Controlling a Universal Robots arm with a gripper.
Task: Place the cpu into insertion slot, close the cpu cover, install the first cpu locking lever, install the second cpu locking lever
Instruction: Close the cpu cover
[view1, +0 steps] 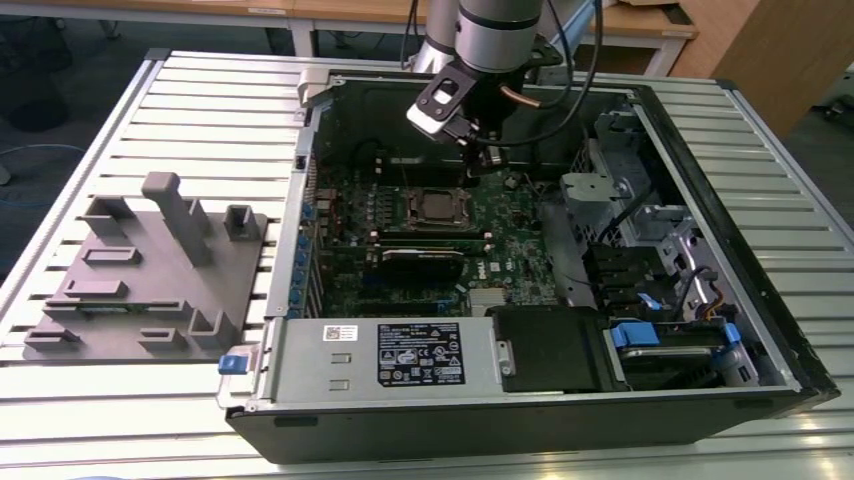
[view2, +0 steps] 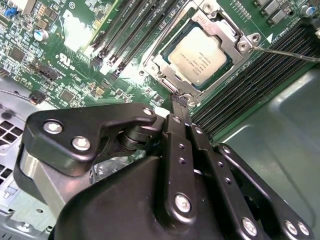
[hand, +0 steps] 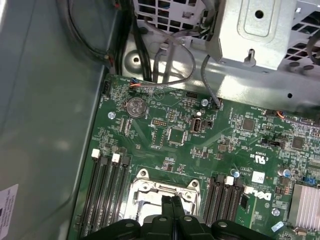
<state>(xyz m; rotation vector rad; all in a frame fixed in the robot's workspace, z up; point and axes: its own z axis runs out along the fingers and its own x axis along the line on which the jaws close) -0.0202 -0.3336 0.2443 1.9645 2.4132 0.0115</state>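
Claw: my gripper (view2: 180, 100) has fingers pressed together, nothing between them, tips right at the socket edge in both wrist views.
CPU: cpu (view2: 200, 55) already sits in the insertion slot (view1: 435, 207), silver top showing.
Cover: cpu cover (view2: 235, 60) looks down around the chip, I judge; frame edges lie flat.
Lever: thin locking lever (view2: 292, 53) sticks out beside the cover, not hooked as far as I see.
Technique: I'd push w/ fingertip on the lever only, slow, no load on the chip.
Obstacles: memory slots (view2: 255, 82) close on both sides; cables (hand: 170, 60) and drive cage (hand: 260, 35) nearby.
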